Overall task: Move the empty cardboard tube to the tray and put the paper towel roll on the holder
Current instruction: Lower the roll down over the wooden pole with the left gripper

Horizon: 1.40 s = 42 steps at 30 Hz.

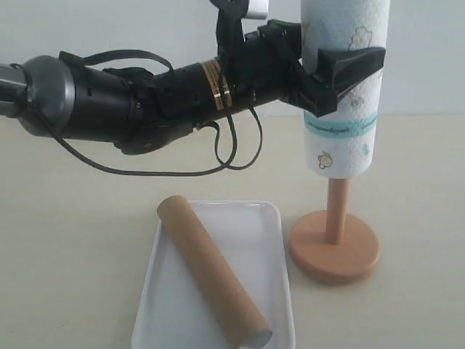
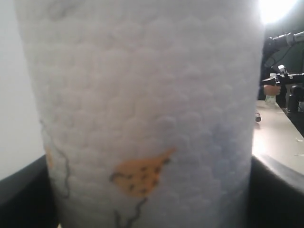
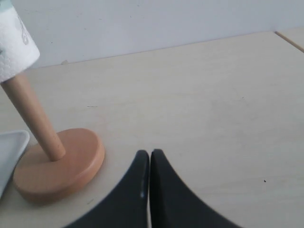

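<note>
Clamping the paper towel roll (image 1: 347, 138) from both sides, the left pincer (image 1: 343, 73) held it upright on the holder (image 1: 335, 251). The arm reached in from the left of the exterior view and crossed past the middle. The wooden post (image 1: 336, 211) ran up into the underside of the roll, and a bare stretch of post showed between the roll and the disc base (image 1: 334, 262), so the roll hung clear of the base. A teal band (image 1: 341, 125) circled the roll near its lower end. In the left wrist view the embossed white paper (image 2: 147, 118) filled nearly the whole picture, with dark fingers at either edge.

The cardboard tube (image 1: 214, 273) lay slantwise inside the tray (image 1: 254, 218), which sat on the desk (image 1: 73, 240) just beside the holder.

The right pincer (image 3: 150, 164) was closed on nothing, its two black fingertips pressed together above bare desk, near the holder's base (image 3: 59, 166) but apart from it.
</note>
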{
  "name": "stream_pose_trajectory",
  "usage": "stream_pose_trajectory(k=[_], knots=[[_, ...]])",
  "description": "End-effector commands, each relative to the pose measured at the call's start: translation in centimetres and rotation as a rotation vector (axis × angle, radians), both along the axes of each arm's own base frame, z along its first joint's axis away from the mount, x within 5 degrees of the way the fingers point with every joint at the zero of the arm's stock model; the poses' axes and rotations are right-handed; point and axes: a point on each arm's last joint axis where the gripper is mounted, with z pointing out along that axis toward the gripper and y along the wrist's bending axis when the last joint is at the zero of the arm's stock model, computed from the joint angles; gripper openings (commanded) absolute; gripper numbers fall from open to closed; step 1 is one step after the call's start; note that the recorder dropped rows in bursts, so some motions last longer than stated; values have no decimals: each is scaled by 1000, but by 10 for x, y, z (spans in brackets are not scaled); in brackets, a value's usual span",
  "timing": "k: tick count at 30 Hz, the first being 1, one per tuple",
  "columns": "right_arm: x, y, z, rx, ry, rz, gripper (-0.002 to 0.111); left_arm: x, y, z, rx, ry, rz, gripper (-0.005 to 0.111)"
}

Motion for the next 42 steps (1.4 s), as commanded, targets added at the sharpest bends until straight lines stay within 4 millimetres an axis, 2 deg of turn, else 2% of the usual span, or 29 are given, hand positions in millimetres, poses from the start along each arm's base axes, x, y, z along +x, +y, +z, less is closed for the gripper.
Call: stream_pose_trajectory(k=[1,7,11,13,17,18,29,34,42], knots=[[0,0,1,0,-17,-6,0,1,-5,-9,-26,-10,-29,4],[0,0,1,0,-17,-6,0,-4,-12,-40,74,-37,-140,4],[0,0,1,0,-17,-6,0,-2,-14,-54,93,-6,-143,6],[0,0,1,0,-17,-6,0,-1,-14,-61,102,8,-144,20],[0,0,1,0,-17,-6,0,0,-15,-69,113,22,-143,62],[0,0,1,0,-17,-6,0,0,-15,-70,124,27,-135,66],[0,0,1,0,-17,-6,0,2,-15,-72,148,35,-118,67],[0,0,1,0,-17,-6,0,2,-15,-72,144,37,-114,80],[0,0,1,0,-17,-6,0,3,-14,-72,138,42,-108,81]])
